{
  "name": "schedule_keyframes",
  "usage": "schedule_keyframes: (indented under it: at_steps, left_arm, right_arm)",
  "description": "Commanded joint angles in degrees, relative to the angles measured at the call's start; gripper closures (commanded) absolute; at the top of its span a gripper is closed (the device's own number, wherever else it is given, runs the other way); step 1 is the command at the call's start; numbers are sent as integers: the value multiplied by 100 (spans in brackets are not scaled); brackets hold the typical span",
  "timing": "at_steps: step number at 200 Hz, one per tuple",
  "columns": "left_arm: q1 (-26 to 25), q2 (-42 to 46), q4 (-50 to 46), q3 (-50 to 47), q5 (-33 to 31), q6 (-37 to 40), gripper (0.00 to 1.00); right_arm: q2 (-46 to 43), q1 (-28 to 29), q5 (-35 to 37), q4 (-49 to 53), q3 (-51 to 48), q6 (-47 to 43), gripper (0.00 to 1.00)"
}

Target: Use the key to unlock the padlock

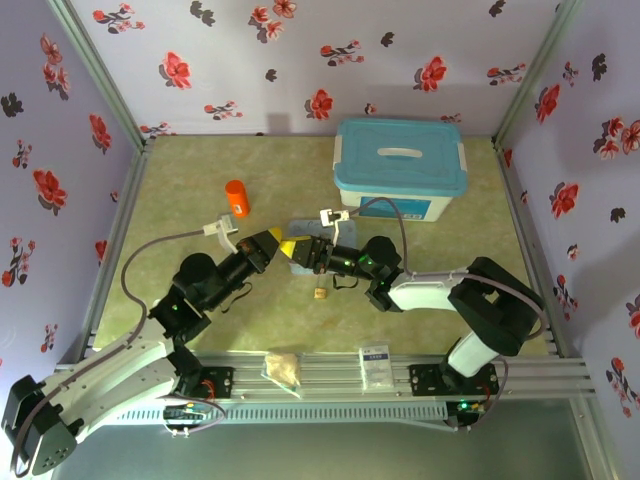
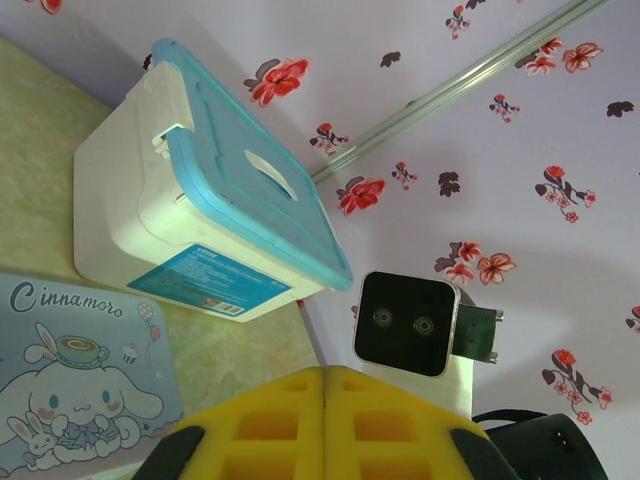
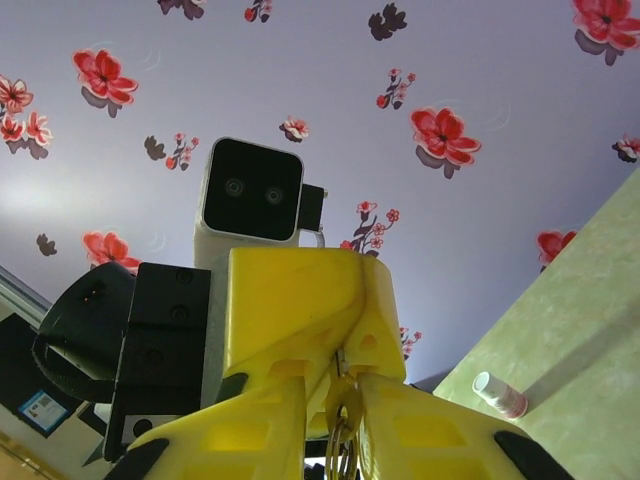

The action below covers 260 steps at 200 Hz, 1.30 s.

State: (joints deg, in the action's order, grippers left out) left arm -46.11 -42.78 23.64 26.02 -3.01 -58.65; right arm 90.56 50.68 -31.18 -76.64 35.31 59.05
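- Above the table (image 1: 200,320) centre, tip to tip: my left gripper (image 1: 286,248) pressed together; my right gripper (image 1: 304,254) close around a metal ring (image 3: 340,440), likely the key's; pinch unclear.
- Padlock (image 1: 321,294) on the table, 5 o'clock from them, nearer my right arm.

A gold speck (image 1: 321,293) near the scene's middle is too small for me to make out. Between my right fingers (image 3: 250,440) hangs a thin metal loop (image 3: 340,440), blurred and cut off by the bottom edge; whether I pinch it I cannot tell. My left fingers (image 2: 265,425) are cropped at the bottom too, and the tin (image 2: 70,360) runs off the left edge
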Motion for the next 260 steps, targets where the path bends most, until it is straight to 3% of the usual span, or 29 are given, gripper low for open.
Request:
schedule_keyframes:
  at_steps: [1,91,119,123,133,139,151,167,191,226,260]
  left_arm:
    - [66,-22,143,-110,-235,-135,100]
    - [102,103,214,-282,-249,-249,100]
    - [111,116,1,-208,-278,-168,100]
    - [110,129,-47,-196,-290,-153,94]
    - [111,184,-185,-172,-373,-82,63]
    - [108,229,-331,-132,-450,-24,51]
    - [115,321,-752,13,-619,144,41]
    - [125,414,-1467,226,-823,382,36]
    - [137,360,-1994,363,-875,564,33]
    - [116,-64,-2672,669,-574,1016,35]
    - [29,-753,-2740,745,-385,1266,33]
  right_arm:
    - [19,56,22,-272,30,-69,84]
    - [-60,39,127,-272,-75,-113,99]
    - [-131,31,190,-272,-169,-139,100]
    - [-134,28,195,-272,-178,-139,100]
    - [-149,5,221,-259,-230,-113,100]
    - [-166,-19,254,-231,-272,-104,100]
    - [-206,-68,317,-94,-358,-108,100]
    - [-328,-108,400,177,-484,-193,100]
    - [-825,-147,756,1442,-628,-635,100]
    - [-1936,-146,1682,4831,-459,-1727,100]
    - [-2630,-213,2364,6571,-356,-2192,100]
